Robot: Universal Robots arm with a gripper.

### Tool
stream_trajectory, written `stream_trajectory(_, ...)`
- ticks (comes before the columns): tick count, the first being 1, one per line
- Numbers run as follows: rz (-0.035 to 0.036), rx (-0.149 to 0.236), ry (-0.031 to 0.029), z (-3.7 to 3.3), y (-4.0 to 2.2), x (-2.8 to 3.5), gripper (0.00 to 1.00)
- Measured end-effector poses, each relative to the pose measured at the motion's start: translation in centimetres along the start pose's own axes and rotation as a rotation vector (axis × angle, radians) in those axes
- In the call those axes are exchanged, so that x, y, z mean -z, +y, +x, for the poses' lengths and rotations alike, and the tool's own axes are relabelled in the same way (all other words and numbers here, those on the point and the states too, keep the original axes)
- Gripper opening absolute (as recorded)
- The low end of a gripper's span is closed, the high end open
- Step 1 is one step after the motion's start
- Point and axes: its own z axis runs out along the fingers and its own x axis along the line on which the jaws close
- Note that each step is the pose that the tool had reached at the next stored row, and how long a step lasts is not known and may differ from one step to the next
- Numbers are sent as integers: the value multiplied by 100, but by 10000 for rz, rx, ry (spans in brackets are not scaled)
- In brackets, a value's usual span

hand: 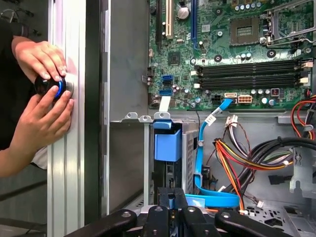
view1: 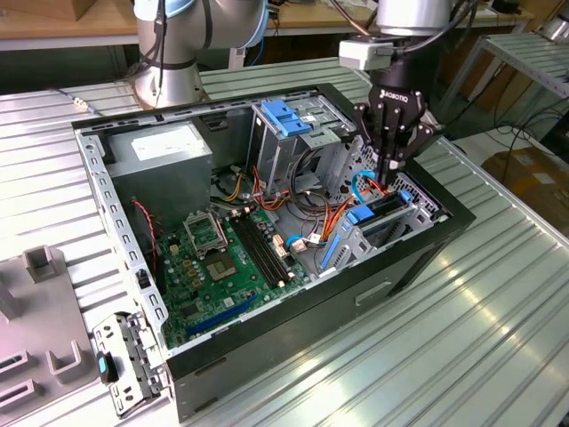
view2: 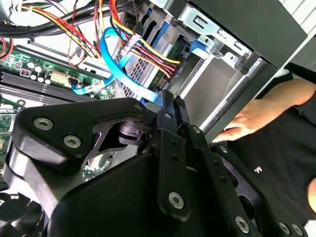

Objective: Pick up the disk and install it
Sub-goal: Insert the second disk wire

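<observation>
The disk (view1: 382,212), dark with bright blue rails and a blue end tab, stands on edge in the grey drive cage (view1: 351,249) at the case's corner on the exterior view's right. In the first wrist view the disk (hand: 167,144) sits in the cage slot, blue tab toward the motherboard. My gripper (view1: 391,178) hangs right over the disk's far end with its fingers together. These fingers (hand: 165,197) are directly above the disk's dark body, and the gripper (view2: 170,103) is shut. Whether the fingertips touch the disk is hidden.
A thin blue cable (hand: 200,163) and coloured wire bundles (hand: 237,158) run close beside the cage. The green motherboard (view1: 222,258), a light-blue latch plate (view1: 286,116) and the power supply (view1: 164,147) are inside the case. A person's hands (hand: 44,94) rest on a knob outside the case wall.
</observation>
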Motion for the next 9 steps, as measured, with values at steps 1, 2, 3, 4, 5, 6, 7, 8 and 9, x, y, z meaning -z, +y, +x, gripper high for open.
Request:
stream_trajectory(1, 0, 2, -76, 17, 0, -11, 16)
stream_trajectory(2, 1, 3, -153, 33, 0, -21, 16)
stream_trajectory(3, 2, 4, -224, 47, 0, -31, 16)
stream_trajectory(4, 2, 6, -295, 60, 0, -41, 16)
stream_trajectory(5, 2, 7, -364, 74, -1, -50, 16)
stream_trajectory(6, 2, 8, -445, 89, 0, -61, 16)
stream_trajectory(7, 3, 9, -522, 102, -1, -72, 16)
stream_trajectory(8, 3, 10, -600, 115, -1, -82, 16)
stream_trajectory(9, 4, 12, -669, 127, -1, -91, 16)
